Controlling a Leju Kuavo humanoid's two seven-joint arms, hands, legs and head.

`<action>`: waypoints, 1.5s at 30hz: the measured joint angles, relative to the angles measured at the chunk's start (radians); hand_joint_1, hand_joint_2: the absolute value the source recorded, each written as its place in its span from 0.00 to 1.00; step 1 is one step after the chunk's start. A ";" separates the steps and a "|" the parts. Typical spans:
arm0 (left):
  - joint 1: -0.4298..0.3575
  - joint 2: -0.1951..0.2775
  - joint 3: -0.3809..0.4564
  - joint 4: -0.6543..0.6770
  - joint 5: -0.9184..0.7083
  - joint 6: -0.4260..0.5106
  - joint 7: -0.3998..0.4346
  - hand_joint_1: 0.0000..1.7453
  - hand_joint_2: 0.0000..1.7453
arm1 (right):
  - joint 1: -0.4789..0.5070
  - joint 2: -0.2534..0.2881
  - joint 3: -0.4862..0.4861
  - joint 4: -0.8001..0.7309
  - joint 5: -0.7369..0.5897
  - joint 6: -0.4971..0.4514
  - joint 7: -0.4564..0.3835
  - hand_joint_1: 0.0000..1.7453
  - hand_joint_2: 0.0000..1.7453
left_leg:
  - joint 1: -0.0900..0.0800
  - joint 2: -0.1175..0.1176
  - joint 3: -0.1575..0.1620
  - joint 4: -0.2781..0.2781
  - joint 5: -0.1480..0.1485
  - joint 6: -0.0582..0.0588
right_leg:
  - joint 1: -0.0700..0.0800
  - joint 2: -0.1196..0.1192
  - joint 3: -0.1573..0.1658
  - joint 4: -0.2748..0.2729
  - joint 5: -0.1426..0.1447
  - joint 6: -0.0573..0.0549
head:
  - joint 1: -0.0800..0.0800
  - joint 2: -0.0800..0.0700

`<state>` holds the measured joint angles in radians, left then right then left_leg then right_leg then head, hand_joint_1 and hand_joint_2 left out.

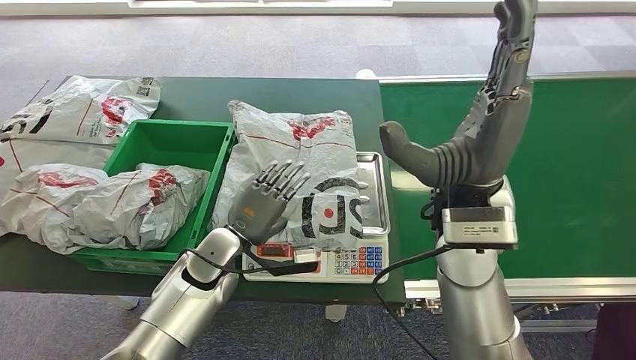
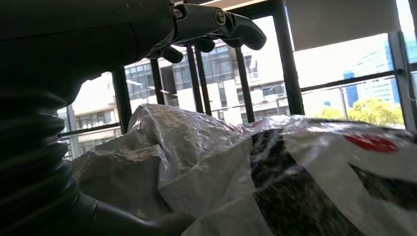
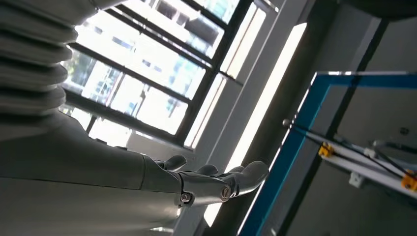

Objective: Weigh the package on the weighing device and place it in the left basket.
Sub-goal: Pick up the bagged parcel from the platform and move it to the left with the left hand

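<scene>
I count four crinkled grey plastic mailer bags [image 1: 82,109] left of my left hand [image 1: 266,199], one lying in the green plastic basket [image 1: 176,142]. The fifth package [image 1: 315,161] lies on the steel scale [image 1: 375,191] under that spread, empty hand. My right hand [image 1: 480,127] is raised, fingers wide.

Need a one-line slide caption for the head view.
Left hand hovers open over package on scale; right hand raised, empty.

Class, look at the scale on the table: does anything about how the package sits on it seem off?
Yes. The package is bigger than the scale pan and hangs over its far and left edges, toward the green basket, so it is not squarely on the pan.
</scene>
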<state>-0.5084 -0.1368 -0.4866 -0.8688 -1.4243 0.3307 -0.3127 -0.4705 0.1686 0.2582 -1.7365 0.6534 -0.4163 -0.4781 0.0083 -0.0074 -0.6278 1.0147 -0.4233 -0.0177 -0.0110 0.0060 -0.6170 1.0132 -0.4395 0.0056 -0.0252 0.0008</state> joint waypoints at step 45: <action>-0.203 -0.053 -0.172 0.360 0.032 -0.021 -0.080 1.00 1.00 | 0.058 -0.005 0.021 -0.086 0.049 -0.073 0.036 0.00 1.00 | 0.000 -0.001 0.002 0.000 0.000 0.000 | 0.000 -0.001 0.004 0.000 0.000 0.000 | 0.000 0.000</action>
<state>-0.7119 -0.1900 -0.6591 -0.5083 -1.3921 0.3101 -0.3929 -0.4124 0.1639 0.2789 -1.8226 0.7025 -0.4890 -0.4416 0.0084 -0.0081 -0.6260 1.0144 -0.4232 -0.0174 -0.0108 0.0047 -0.6132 1.0132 -0.4399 0.0056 -0.0252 0.0008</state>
